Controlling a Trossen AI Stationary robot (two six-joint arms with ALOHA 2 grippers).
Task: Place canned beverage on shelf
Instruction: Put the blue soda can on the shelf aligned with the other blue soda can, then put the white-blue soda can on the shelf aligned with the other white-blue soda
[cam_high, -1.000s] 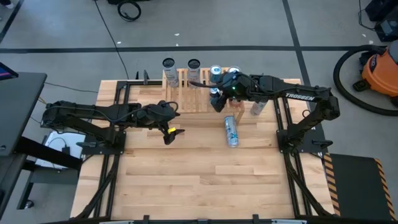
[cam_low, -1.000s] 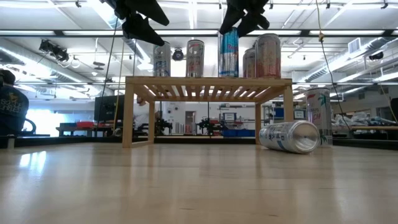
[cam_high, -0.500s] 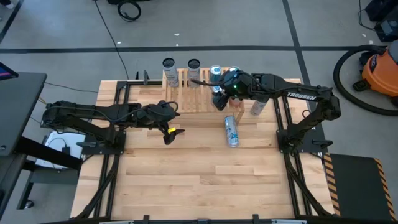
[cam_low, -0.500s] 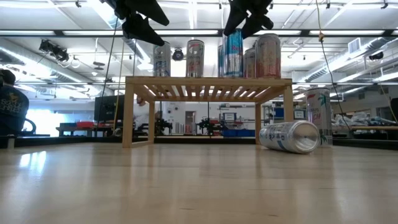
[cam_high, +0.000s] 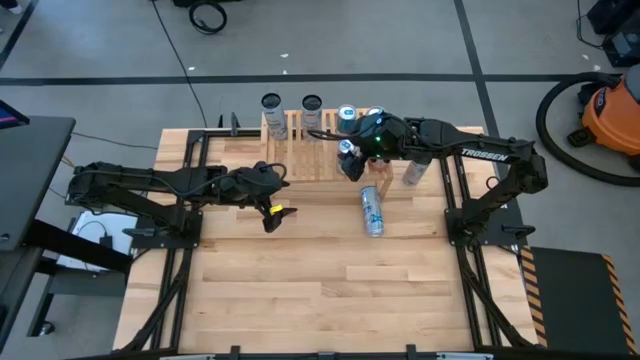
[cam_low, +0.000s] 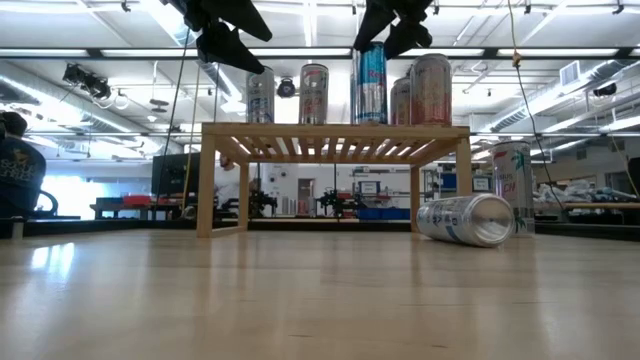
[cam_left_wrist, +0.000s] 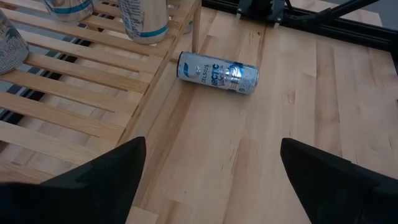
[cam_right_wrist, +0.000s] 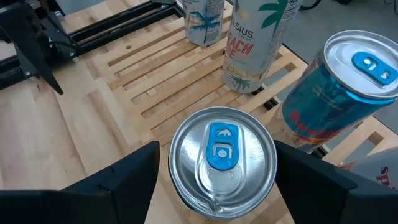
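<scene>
The light wooden shelf (cam_high: 300, 150) stands at the table's far side, and its slatted top shows in the low view (cam_low: 335, 130). Several cans stand on it. My right gripper (cam_high: 350, 157) is opening around an upright blue can (cam_low: 368, 85) over the shelf's right half. The can's silver top with a blue tab shows in the right wrist view (cam_right_wrist: 222, 160). My left gripper (cam_high: 270, 212) hangs open and empty above the table, in front of the shelf's left end. Its fingers stand wide apart in the left wrist view (cam_left_wrist: 211, 186). My right gripper is around the blue can at its upper part, just below the rim (cam_low: 368, 50), with one finger (cam_right_wrist: 130, 180) on each side. The fingers come from above, slanting in from the table's right. The can is upright, its base level with the shelf's top. Whether it rests there I cannot tell.
A silver and blue can (cam_high: 371, 210) lies on its side on the table in front of the shelf's right end (cam_low: 465, 218). Another can (cam_high: 411, 174) stands on the table right of the shelf. There is bare table toward the near edge.
My right gripper has moved the blue can a little toward the table's right and then back to the left. The can has stayed upright at the level of the shelf's top.
</scene>
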